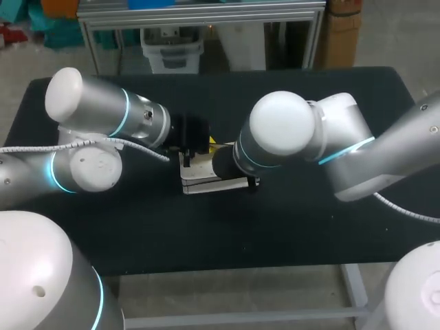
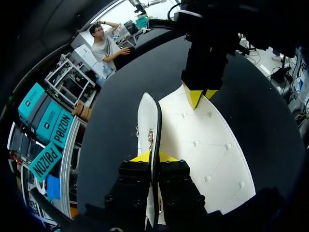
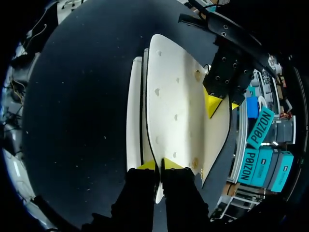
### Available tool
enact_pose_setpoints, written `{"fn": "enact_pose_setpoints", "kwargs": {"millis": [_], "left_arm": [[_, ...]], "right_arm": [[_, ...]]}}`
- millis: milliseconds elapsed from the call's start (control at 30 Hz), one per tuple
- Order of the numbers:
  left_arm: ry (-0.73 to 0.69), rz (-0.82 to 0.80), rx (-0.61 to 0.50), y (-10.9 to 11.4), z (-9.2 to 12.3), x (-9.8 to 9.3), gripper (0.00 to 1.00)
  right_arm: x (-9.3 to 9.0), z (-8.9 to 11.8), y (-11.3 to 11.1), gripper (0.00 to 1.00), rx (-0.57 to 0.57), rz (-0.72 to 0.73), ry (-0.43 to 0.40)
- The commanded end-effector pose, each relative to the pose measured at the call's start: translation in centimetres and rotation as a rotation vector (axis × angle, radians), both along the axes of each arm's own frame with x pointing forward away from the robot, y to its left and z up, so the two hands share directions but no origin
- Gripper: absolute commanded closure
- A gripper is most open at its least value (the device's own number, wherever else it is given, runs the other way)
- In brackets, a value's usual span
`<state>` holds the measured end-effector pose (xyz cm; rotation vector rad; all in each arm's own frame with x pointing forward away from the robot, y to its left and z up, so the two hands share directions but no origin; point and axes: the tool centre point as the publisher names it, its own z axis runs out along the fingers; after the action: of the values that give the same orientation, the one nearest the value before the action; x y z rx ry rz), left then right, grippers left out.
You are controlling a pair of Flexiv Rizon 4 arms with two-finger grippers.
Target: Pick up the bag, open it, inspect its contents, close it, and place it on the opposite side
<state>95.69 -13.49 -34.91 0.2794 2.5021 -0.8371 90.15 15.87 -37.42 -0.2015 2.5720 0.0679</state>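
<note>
White bag (image 2: 203, 150) mid-table (image 1: 309, 227), left gripper (image 2: 153, 157) clamped on its far edge, right gripper (image 3: 158, 165) pinching its right edge, mouth seemingly parted.

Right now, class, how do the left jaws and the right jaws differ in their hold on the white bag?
The left jaws reach in from the head view's left, the right jaws from its right. The left jaws pinch the far long side of the bag, with a gold fitting just ahead of them; the right jaws pinch its right end. Both are shut on a black-trimmed edge.
</note>
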Motion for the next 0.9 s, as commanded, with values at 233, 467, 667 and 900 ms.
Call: {"fn": "enact_pose_setpoints", "kwargs": {"millis": [233,467,667,900], "left_arm": [[-0.035,0.037,-0.013,0.0,1.0,-0.5,0.38],[-0.051,0.066,-0.03,0.8,1.8,-0.5,0.33],[-0.055,0.089,-0.038,1.2,2.2,0.1,0.51],[-0.046,0.117,-0.033,1.4,2.2,1.1,0.59]], "right_arm": [[0.4,0.1,0.7,1.0,-0.008,0.004,-0.002],[0.4,0.2,0.9,1.0,-0.01,0.009,-0.003],[0.3,0.2,0.9,1.0,-0.012,0.01,-0.001],[0.2,0.2,0.8,1.0,-0.012,0.01,0.0]]}}
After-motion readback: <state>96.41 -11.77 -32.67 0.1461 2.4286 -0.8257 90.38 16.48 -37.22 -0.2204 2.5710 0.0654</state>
